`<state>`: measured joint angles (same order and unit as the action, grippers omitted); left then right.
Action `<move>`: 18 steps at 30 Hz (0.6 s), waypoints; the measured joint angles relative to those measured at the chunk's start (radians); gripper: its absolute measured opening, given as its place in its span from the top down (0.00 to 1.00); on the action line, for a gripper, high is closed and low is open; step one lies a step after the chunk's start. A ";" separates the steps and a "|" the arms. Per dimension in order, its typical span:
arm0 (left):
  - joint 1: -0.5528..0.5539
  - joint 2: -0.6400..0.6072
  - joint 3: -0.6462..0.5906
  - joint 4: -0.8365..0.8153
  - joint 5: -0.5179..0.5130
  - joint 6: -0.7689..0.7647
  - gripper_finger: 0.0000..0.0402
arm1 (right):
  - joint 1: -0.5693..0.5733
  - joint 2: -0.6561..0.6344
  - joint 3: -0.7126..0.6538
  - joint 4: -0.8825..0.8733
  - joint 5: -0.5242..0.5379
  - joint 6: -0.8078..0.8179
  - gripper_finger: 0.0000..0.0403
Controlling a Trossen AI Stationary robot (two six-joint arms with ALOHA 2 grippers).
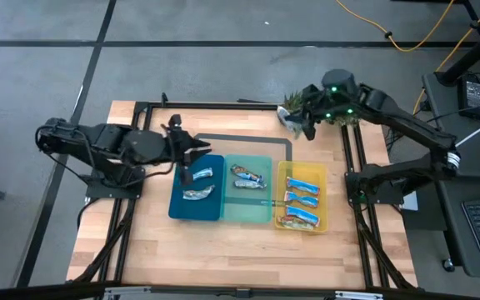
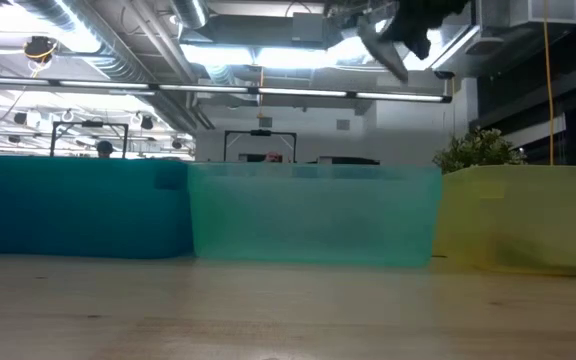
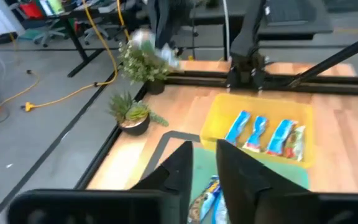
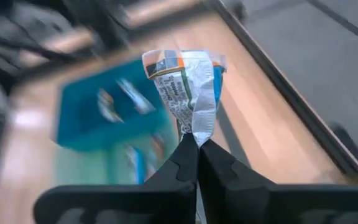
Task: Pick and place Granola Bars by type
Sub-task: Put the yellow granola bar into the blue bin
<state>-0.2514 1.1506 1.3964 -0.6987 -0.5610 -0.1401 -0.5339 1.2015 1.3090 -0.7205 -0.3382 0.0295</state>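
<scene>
From my station, the right gripper hung above the far right of the table, near the potted plants, its fingers pinched tight on the crimped end of a granola bar held in the air. The left gripper hovered over the dark-blue tray, fingers a narrow gap apart and carrying nothing. Two bars lay in that tray, two more in the teal tray, and blue-wrapped bars filled the yellow tray.
</scene>
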 joint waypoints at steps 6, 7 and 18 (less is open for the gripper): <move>0.058 0.043 0.000 0.002 0.007 0.020 0.66 | 0.009 -0.043 0.000 0.191 -0.190 0.091 0.99; 0.066 0.049 0.000 0.008 0.007 0.028 0.62 | 0.014 -0.045 0.000 0.222 -0.215 0.098 0.99; 0.158 0.101 0.000 0.269 0.097 0.203 0.35 | 0.083 -0.046 -0.006 0.515 -0.346 0.110 0.99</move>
<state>-0.0936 1.2512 1.3964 -0.4296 -0.4644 0.0629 -0.4504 1.1557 1.3025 -0.2053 -0.6845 0.1390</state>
